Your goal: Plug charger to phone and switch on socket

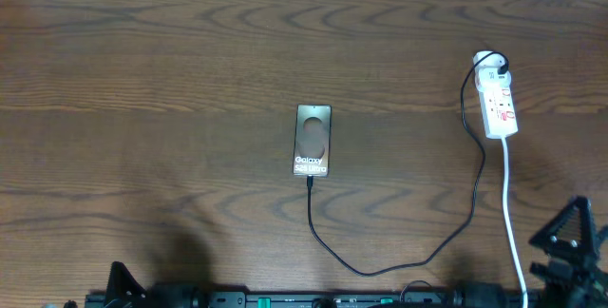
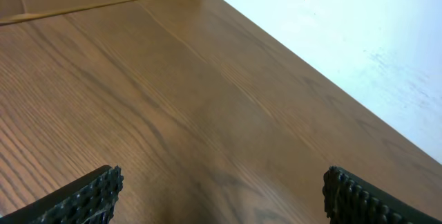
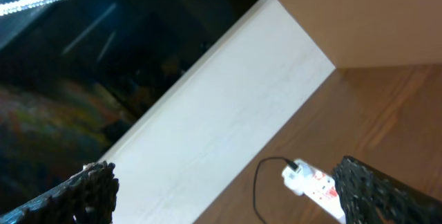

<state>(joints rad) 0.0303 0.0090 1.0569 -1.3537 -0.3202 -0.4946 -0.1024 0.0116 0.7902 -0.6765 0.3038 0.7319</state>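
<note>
High, left arm (image 1: 120,286), right arm (image 1: 570,241), jaws spread wide

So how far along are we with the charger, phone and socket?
Looks done: the charger cable meets the lower edge of the phone, and its plug sits in the socket; I can't confirm it's seated. In hand: nothing, left gripper and right gripper are open and empty. Left: switching the socket on, if it isn't already; unreadable here.

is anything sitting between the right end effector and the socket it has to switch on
Nothing visible does. Bare table lies between the right end effector and the socket. The white cord and the charger trail beside that path, not across it.
</note>
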